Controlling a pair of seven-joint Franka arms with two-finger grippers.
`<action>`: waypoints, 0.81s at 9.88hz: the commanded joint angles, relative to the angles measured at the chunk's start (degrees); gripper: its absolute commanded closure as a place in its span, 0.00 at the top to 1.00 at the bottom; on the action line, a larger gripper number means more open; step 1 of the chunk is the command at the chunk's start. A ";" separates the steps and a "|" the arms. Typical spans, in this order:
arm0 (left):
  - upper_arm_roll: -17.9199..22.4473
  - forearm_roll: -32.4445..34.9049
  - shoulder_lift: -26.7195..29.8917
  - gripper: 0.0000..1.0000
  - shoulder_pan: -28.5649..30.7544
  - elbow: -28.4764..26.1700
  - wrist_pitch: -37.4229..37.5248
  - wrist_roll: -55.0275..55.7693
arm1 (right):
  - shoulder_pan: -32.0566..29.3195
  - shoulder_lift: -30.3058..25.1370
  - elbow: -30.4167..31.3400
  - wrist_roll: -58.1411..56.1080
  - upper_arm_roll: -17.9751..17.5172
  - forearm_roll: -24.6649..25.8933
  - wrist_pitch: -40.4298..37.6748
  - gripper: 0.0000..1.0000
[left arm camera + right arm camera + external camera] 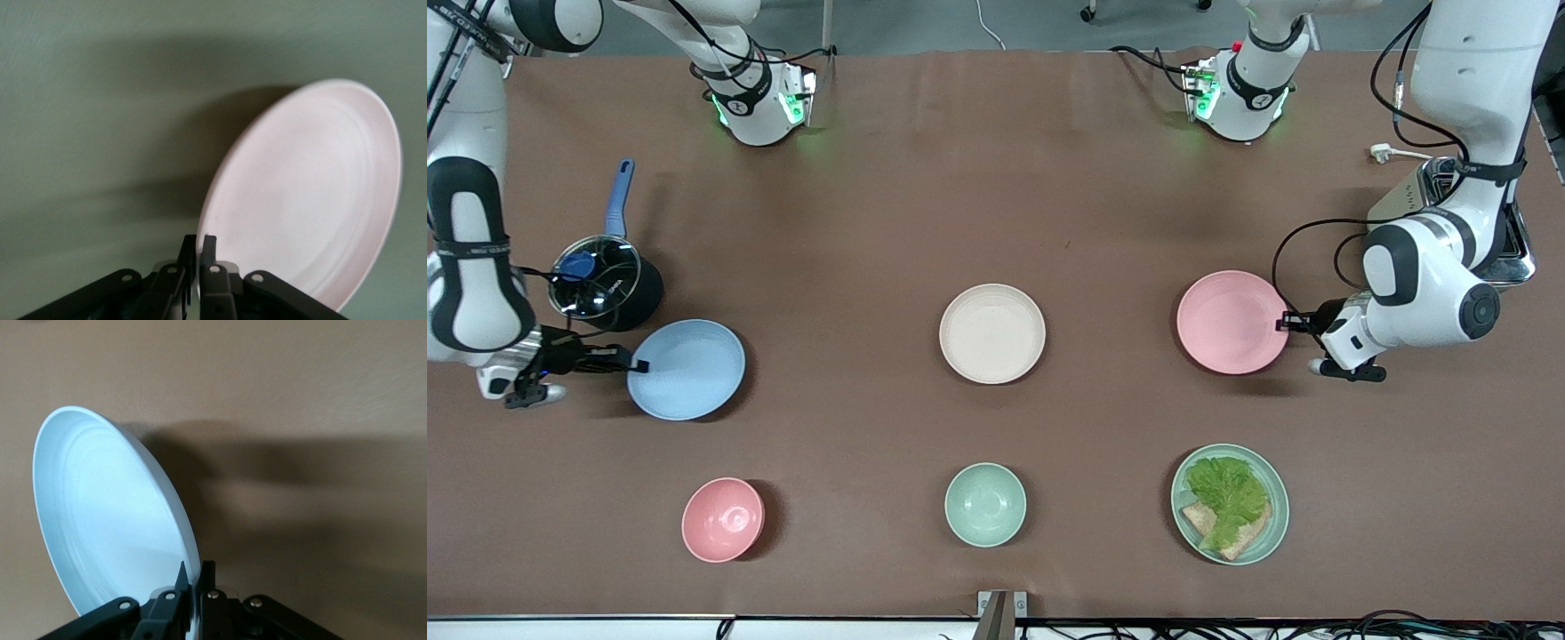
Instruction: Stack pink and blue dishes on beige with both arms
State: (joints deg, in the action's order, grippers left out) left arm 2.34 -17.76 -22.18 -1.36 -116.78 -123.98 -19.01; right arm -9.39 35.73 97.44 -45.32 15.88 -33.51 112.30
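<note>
Fingers of both grippers pinch plate rims: the right gripper [639, 364] clamps the light blue round matte plate [686, 369] toward the right arm's end of the counter [996, 178], and the left gripper [1282, 324] clamps the pale pink round matte plate [1232, 322] toward the left arm's end. Between them, the cream-beige round matte plate [992, 333] lies bare. Both grasps look made; carrying and stacking both plates remain.

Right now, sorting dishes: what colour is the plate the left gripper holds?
Pale pink plate, in the left gripper; front view shows it best.
</note>
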 commanded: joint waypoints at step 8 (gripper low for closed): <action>-33.80 8.67 -9.18 0.00 -1.89 2.25 -22.79 47.43 | 7.53 -9.26 -19.49 30.16 -1.28 11.98 -27.66 0.01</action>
State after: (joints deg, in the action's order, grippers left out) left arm -30.50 -13.19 -28.14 -3.30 -115.43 -145.74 23.66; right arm -4.07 29.44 75.24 -19.82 16.08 -23.13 84.78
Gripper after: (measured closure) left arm 0.938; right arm 0.930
